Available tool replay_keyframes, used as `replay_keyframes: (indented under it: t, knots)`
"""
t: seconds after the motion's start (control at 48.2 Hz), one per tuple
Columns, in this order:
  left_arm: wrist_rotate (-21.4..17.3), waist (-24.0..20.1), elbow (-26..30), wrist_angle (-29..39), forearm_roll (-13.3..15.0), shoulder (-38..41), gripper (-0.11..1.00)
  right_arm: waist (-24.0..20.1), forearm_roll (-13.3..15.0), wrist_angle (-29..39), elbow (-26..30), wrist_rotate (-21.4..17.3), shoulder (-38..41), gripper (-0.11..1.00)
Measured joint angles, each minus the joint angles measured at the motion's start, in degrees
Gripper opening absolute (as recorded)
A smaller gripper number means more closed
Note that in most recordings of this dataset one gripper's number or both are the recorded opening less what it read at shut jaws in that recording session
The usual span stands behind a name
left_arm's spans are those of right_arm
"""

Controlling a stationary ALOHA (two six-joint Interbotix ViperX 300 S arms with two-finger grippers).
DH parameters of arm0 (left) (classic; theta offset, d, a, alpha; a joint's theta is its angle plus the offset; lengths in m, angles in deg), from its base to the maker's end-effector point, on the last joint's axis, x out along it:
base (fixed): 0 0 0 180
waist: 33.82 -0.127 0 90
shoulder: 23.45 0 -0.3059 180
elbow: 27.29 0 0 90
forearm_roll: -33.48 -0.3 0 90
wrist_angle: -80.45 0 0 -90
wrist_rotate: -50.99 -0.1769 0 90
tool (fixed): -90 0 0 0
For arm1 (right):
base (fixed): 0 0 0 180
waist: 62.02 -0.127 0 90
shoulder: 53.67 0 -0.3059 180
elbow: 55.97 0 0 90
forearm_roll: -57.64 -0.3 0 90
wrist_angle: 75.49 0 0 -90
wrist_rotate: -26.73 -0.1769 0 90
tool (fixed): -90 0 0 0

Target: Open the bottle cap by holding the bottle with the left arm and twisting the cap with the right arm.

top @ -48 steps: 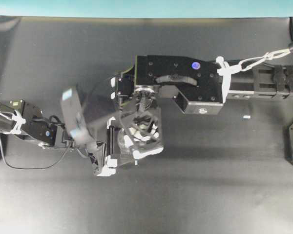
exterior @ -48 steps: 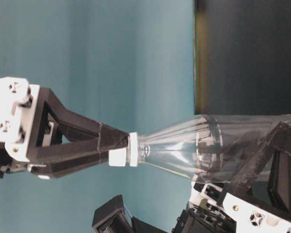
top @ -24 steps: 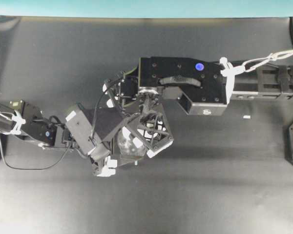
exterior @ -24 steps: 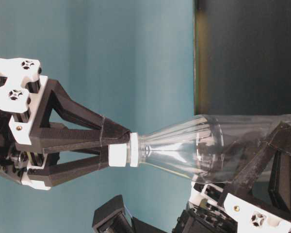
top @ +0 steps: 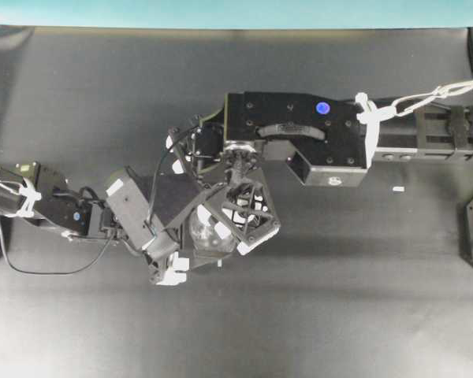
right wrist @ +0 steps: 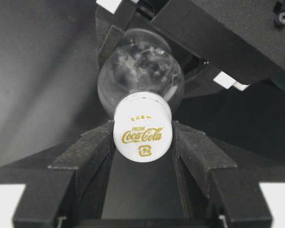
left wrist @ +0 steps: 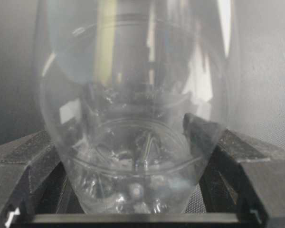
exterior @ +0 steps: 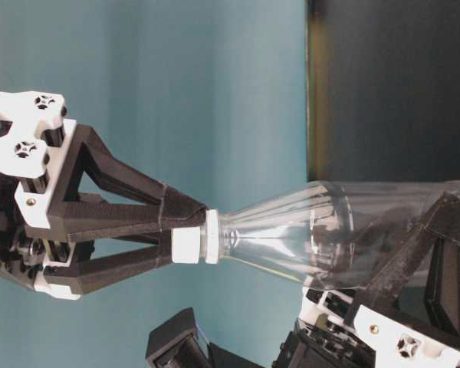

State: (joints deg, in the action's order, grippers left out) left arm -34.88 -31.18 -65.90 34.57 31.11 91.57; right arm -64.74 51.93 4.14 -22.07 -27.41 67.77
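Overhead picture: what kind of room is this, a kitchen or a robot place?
Probably a robot lab bench: two black robot arms, left gripper and right gripper, hold a bottle over a bare black table.

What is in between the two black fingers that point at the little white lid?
The white bottle cap itself, pinched between the right gripper's fingers, in the right wrist view.

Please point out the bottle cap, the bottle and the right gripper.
bottle cap (right wrist: 143,137): right wrist view, printed top face.
bottle (exterior: 314,234): table-level view, clear shoulder.
right gripper (right wrist: 143,142): right wrist view, between the fingertips.
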Motion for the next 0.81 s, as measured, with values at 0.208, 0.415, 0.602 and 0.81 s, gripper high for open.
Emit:
replay_keyframes:
  t: [0.208, 0.415, 0.602, 0.81]
  knots:
    - [0.09, 0.00, 0.00, -0.09, 0.00, 0.00, 0.81, 0.09, 0.00, -0.44, -0.97, -0.44, -0.62, 0.37]
    - [0.09, 0.00, 0.00, 0.00, 0.00, 0.00, 0.81, 0.09, 0.26, -1.32, -2.46, -0.62, -1.14, 0.62]
    - [0.09, 0.00, 0.00, 0.09, 0.00, 0.00, 0.81, 0.18, 0.26, -2.90, -4.31, -3.25, -2.02, 0.83]
    - [0.09, 0.00, 0.09, 0.18, 0.00, 0.00, 0.81, 0.18, 0.44, -2.11, -6.50, -6.42, -3.87, 0.82]
